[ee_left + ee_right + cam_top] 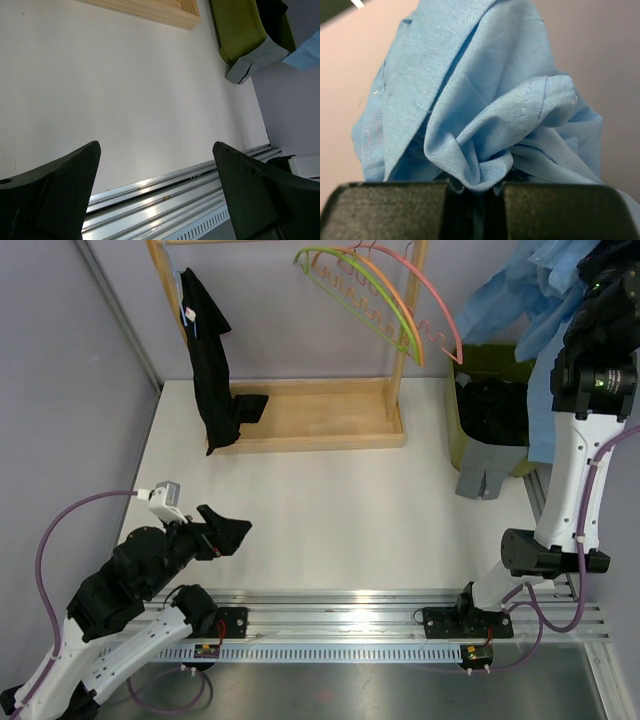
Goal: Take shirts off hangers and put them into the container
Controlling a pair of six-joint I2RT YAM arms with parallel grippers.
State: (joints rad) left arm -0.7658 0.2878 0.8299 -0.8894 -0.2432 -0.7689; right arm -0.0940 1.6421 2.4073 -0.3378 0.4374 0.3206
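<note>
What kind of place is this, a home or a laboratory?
Probably a robot test cell, not a home: grey partition walls, robot arms bolted to an aluminium rail, and a wooden clothes rack standing on the table.

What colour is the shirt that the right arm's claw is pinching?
Light blue, plain. The shirt in the right gripper shows best in the right wrist view.

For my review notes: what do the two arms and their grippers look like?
Both arms match: white shell links with black joint housings, seen on the left arm and the right arm. A purple cable loops along each. The left gripper and the right gripper have broad matte black fingers. No markings are legible.
</note>
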